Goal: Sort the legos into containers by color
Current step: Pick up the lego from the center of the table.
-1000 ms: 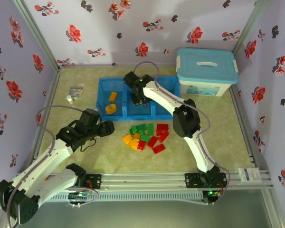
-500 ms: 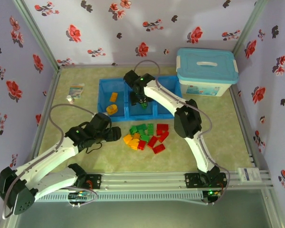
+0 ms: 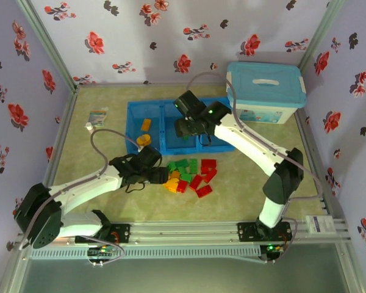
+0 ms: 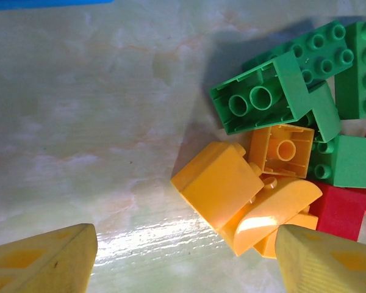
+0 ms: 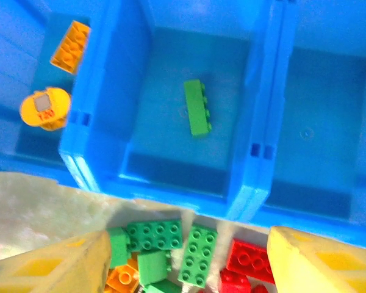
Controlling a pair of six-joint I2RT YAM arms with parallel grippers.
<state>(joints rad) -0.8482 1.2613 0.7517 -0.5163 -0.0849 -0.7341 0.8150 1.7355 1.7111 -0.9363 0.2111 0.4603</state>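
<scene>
While most legos point(image 3: 188, 173) lie heaped on the tabletop point(image 3: 232, 189) just in front of the tray point(image 3: 134, 116), one green brick point(image 5: 197, 107) lies in its middle compartment and two orange pieces point(image 5: 44, 110) lie in the left one. The left pincer point(image 4: 183, 259) hangs wide and empty at the heap's left edge, with an orange brick point(image 4: 218, 183) just ahead of its fingers point(image 4: 43, 262). The right pincer point(image 5: 186, 262) stands wide and empty above the tray's near wall. A lidded box point(image 3: 265, 91) sits by the tray's right end.

The right arm point(image 3: 250, 137) hides part of the blue plastic tray's middle compartment point(image 3: 169, 141); the tiny white item point(image 3: 90, 127) may be a bottle.
</scene>
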